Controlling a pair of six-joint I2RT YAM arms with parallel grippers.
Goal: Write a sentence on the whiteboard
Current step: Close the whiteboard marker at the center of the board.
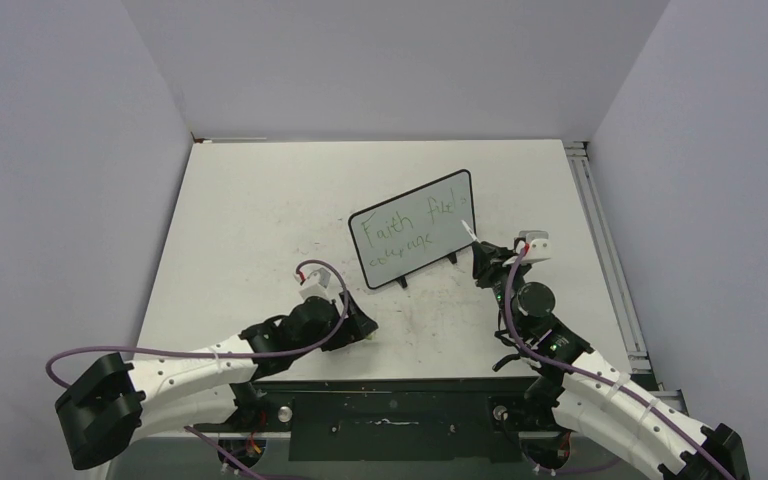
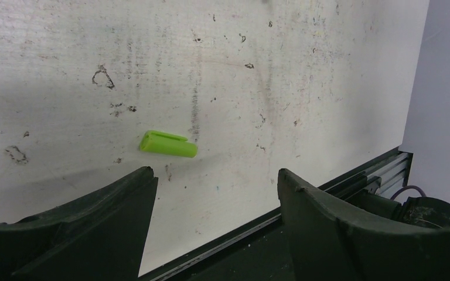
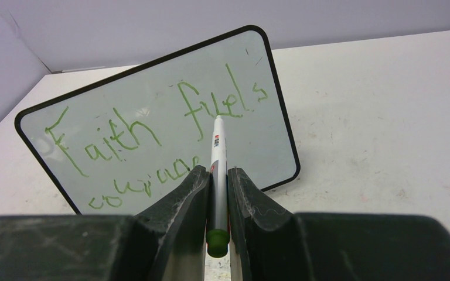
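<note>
1. Even, diffuse overhead light is recorded; the table (image 1: 260, 200) is brightly lit, with only faint shadows.
2. Pale reflections are noted on the glossy whiteboard (image 3: 152, 93).
3. The fingers (image 2: 351, 234) nearest the wrist cameras are rendered dark and slightly soft.
4. Far detail is shown sharp.

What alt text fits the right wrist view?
The right gripper is shut on a white marker, its tip aimed at the whiteboard by the word fuels. The green sentence reads Faith fuels over courage, and the board stands on a scuffed white table.
</note>
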